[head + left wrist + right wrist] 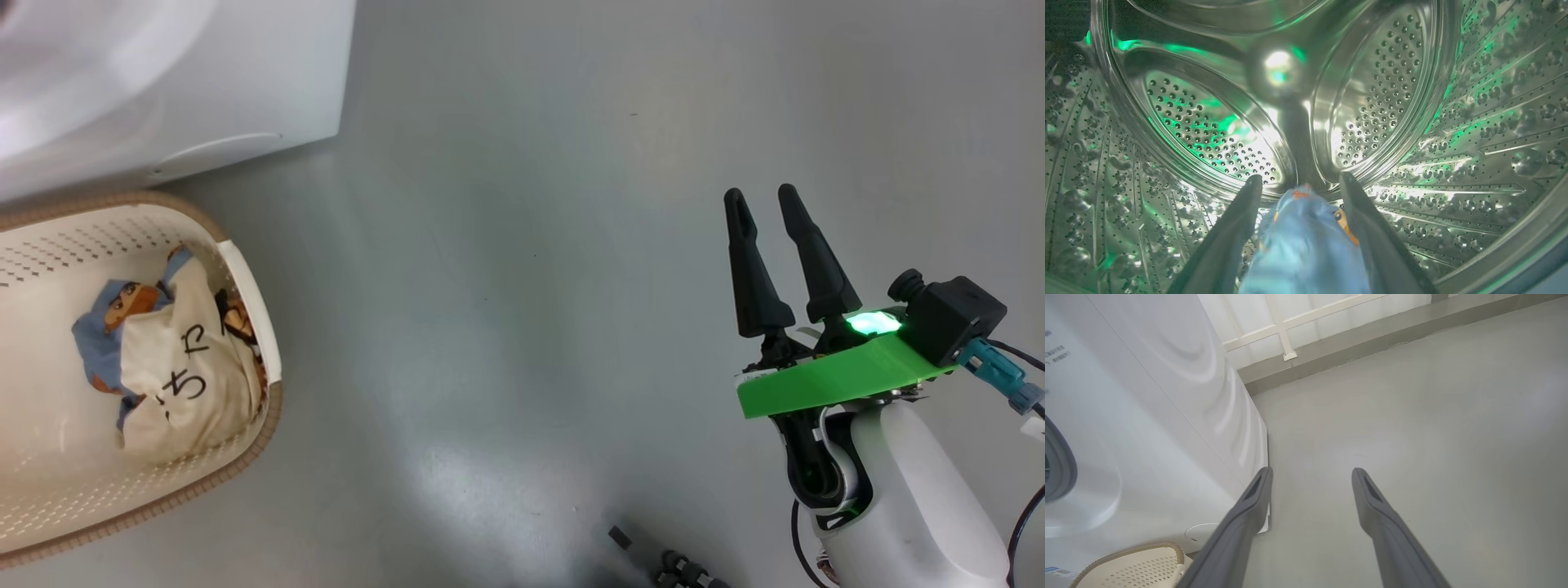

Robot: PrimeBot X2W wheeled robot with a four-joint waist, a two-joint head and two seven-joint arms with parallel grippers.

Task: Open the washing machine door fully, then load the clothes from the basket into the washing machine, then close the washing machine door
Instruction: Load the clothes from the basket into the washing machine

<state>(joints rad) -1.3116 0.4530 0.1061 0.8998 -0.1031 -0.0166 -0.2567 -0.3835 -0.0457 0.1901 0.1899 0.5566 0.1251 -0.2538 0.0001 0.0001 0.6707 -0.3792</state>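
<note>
the white washing machine [163, 82] fills the head view's 11 o'clock corner, standing on the grey floor [522, 245]. inside its steel drum [1494, 122] the left pincer [1300, 181] has its fingers spread wide, with a light blue garment [1306, 249] with orange prints lying between them toward 6 o'clock. the cream basket [253, 327] sits at 9 o'clock in the head view, just beside the machine. it holds a cream garment [188, 367] lying over a second blue garment [94, 339]. the right pincer [761, 193], at 4 o'clock, is open and empty above the floor.
</note>
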